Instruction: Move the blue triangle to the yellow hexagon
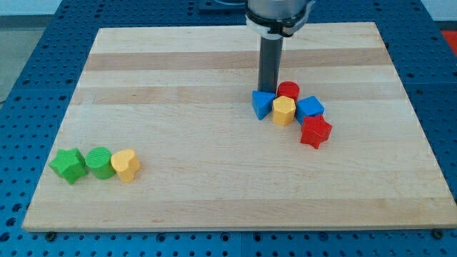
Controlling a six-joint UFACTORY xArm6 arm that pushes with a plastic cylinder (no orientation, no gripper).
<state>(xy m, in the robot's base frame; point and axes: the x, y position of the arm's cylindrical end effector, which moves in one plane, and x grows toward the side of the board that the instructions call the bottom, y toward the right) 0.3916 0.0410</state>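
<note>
The blue triangle (262,104) lies right of the board's middle, touching the left side of the yellow hexagon (284,111). My tip (268,91) stands just above the blue triangle, at its top edge, and left of the red cylinder (288,91). The rod rises straight up to the arm at the view's top.
A blue cube (310,108) and a red star-shaped block (315,132) sit right of the hexagon. At the lower left a green star (68,165), a green cylinder (99,163) and a yellow heart (126,165) stand in a row. The wooden board (214,178) ends in blue table.
</note>
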